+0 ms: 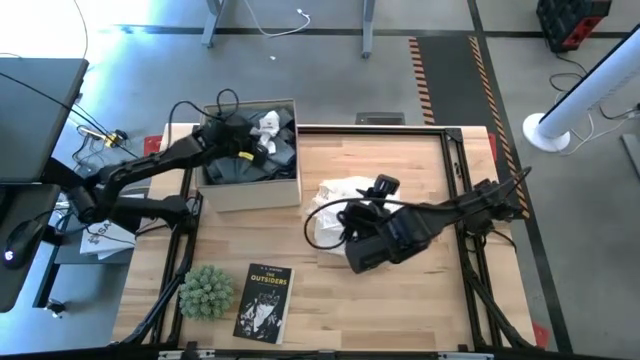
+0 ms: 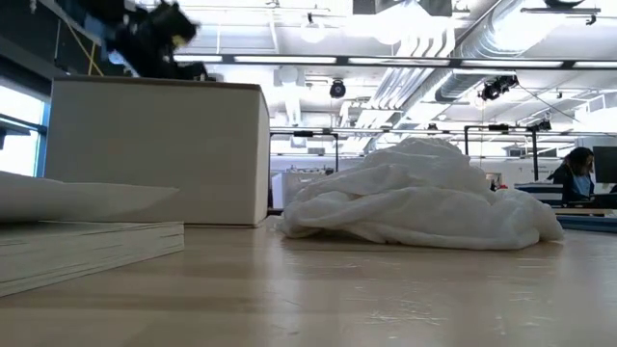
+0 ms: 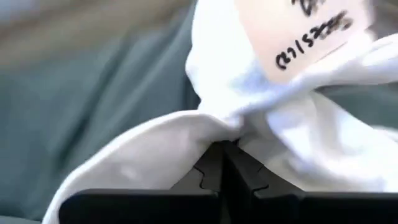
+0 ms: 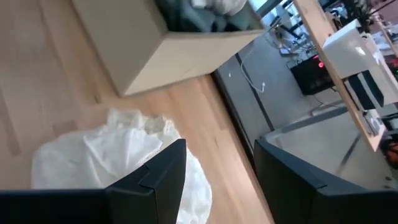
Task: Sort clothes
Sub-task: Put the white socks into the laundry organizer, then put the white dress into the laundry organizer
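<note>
A tan cardboard box stands at the table's far left and holds dark clothes, a grey-green shirt and a small white garment. My left gripper reaches into the box from the left and is shut on that white garment. A larger white garment lies crumpled on the table right of the box; in the low view this garment rests in a heap on the wood. My right gripper hovers open above its near right side, touching nothing. My left gripper pinches a bunched fold of the small white garment between its two shut fingers, at their free ends. The fingers slant down into the box from the table's left. The cloth spreads out beyond the fingertips over the grey-green shirt; a written tag sits on it.
A book and a small green plant sit at the table's near left. Bare wood lies between the box and the book, and right of the white garment. Floor, cables and desks surround the table.
</note>
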